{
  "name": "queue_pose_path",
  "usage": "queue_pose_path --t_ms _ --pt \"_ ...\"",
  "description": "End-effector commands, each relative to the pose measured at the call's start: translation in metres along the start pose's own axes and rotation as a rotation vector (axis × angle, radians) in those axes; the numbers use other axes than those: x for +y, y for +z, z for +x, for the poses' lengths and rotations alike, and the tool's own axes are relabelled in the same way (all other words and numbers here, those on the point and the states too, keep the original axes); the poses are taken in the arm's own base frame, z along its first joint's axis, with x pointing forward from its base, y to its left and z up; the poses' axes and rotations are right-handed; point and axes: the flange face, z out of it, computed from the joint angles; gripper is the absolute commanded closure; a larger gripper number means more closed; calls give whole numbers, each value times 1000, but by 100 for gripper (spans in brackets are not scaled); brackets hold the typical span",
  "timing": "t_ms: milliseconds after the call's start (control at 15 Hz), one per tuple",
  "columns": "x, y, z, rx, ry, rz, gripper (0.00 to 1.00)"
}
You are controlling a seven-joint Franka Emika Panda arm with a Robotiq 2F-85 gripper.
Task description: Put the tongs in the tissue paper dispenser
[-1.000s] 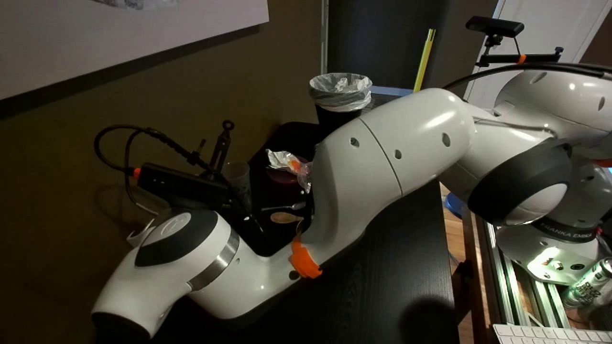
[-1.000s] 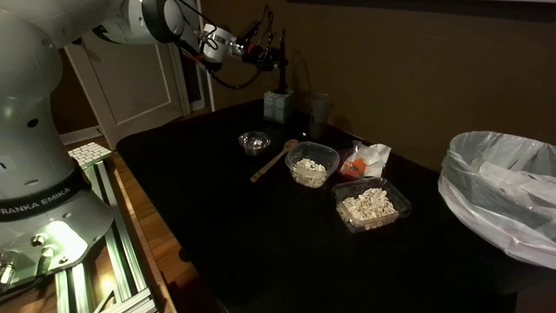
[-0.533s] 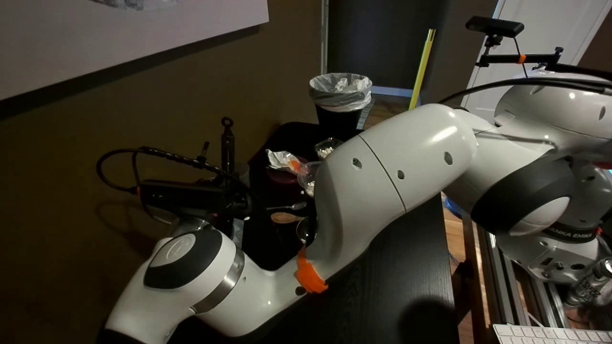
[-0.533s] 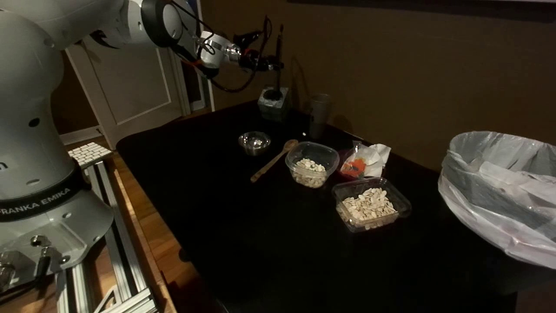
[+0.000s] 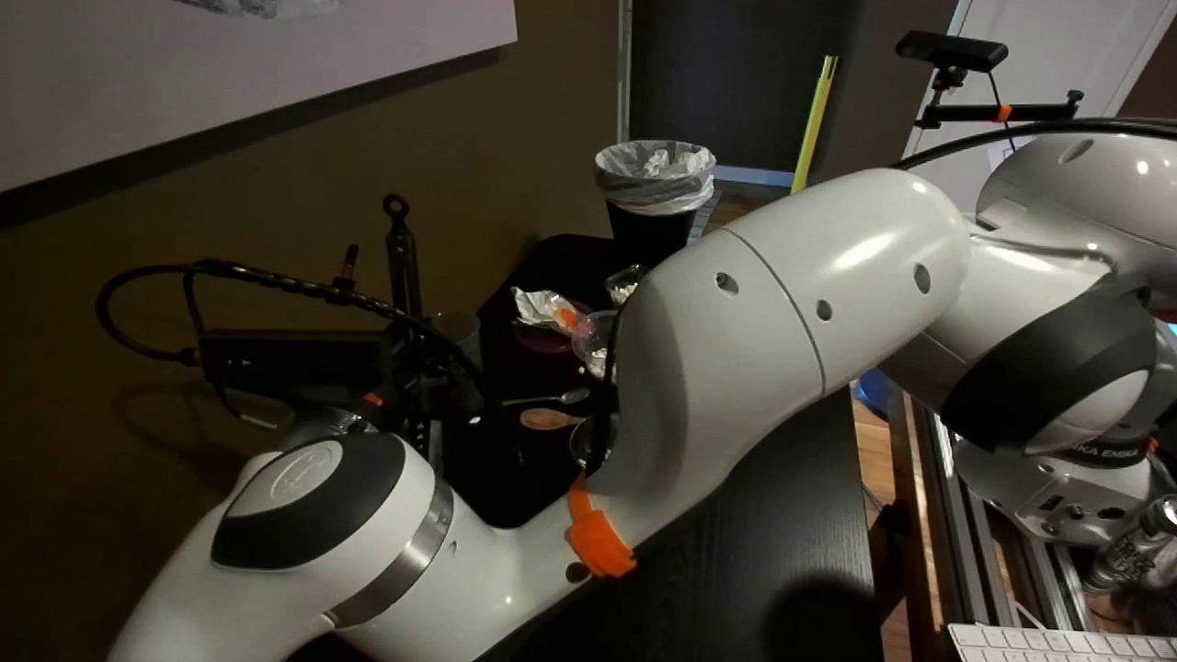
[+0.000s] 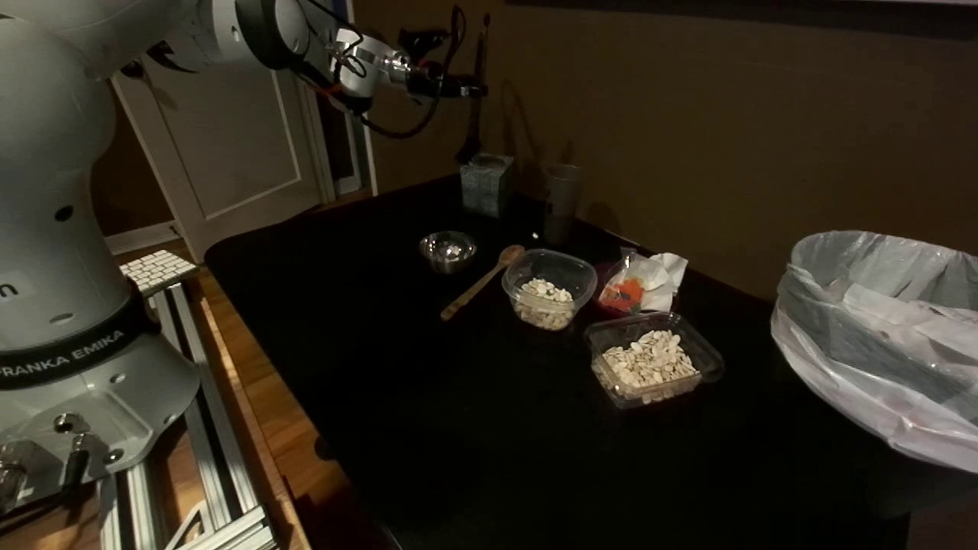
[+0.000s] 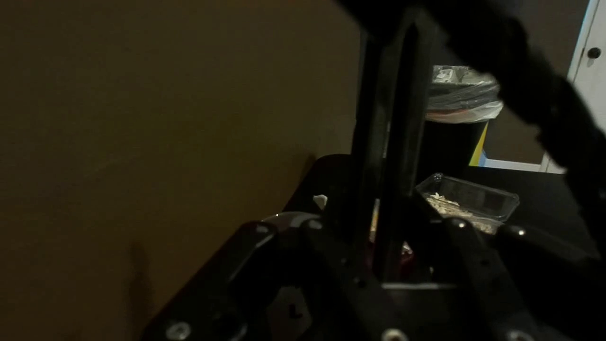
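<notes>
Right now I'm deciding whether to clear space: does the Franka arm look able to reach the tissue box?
Probably yes: in an exterior view, the tongs in its jaws end by the top of the tissue box, with nothing visible between; depth is unclear.

Tongs (image 6: 474, 121) w/ gripper (image 6: 475, 90) higher vs. prev., btm end off tissue box (image 6: 487, 191) opening

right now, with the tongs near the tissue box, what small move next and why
Probably shift the pincer sideways, carrying the tongs over the opening of the tissue box: in an exterior view, their lower end appears left of that opening, so lowering now might catch the edge.
</notes>
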Motion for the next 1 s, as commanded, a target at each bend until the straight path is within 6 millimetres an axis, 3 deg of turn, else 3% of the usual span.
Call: queue_pose_path --t_ms 0,267,733,933 --pt "7 9 26 -51 17 -41 91" --pt "7 27 46 -78 7 -26 91" --pt "9 -23 -33 -55 57 -81 91" --pt "13 -31 -49 -91 115 -120 91"
